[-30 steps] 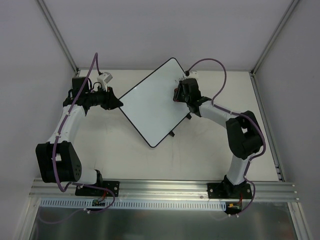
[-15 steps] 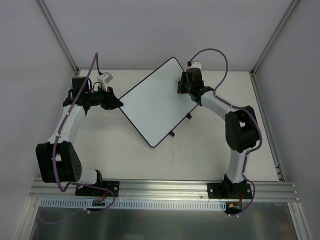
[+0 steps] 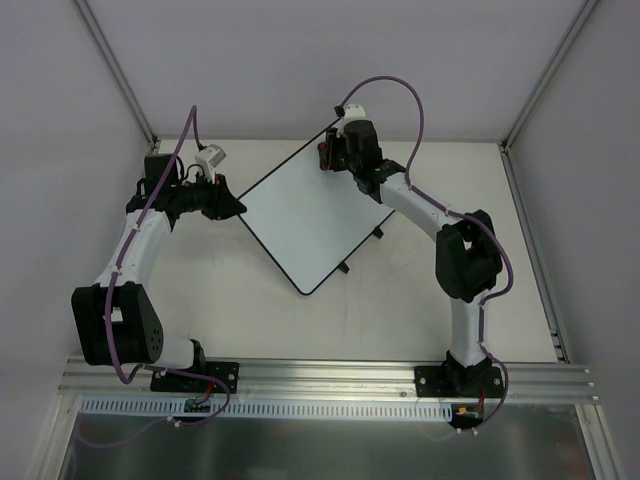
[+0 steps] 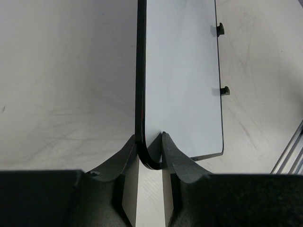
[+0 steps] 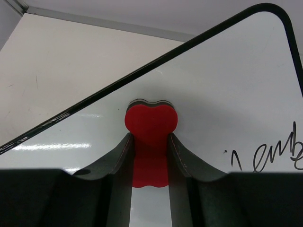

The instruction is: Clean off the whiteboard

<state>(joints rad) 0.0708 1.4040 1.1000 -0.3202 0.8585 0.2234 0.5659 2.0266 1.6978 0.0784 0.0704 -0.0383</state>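
On the left, the left fingers (image 4: 124,158) are closed on the whiteboard (image 3: 305,215), pinching its rounded left corner between them, which appears to steady the board. The whiteboard rests on the bench (image 3: 420,300), turned like a diamond between the 2 arms, with its 2 black clips (image 4: 226,90) on the near-right edge. In the overhead view most of its face looks clean and glossy.

Further right, over the board's far corner, the right fingers (image 5: 118,153) clamp a red eraser (image 5: 150,120). Its rounded end sits close to the far-left rim (whether it actually presses on the surface cannot be told from the wrist view). Just right of the eraser, dark handwriting (image 5: 270,153) shows on the board, running out of the right wrist view, so its full extent is hidden.

The task looks well along: the broad middle and near parts seem done. What is left, as far as can be seen, is this 1 patch of writing, which calls for a sweep to the right across it.
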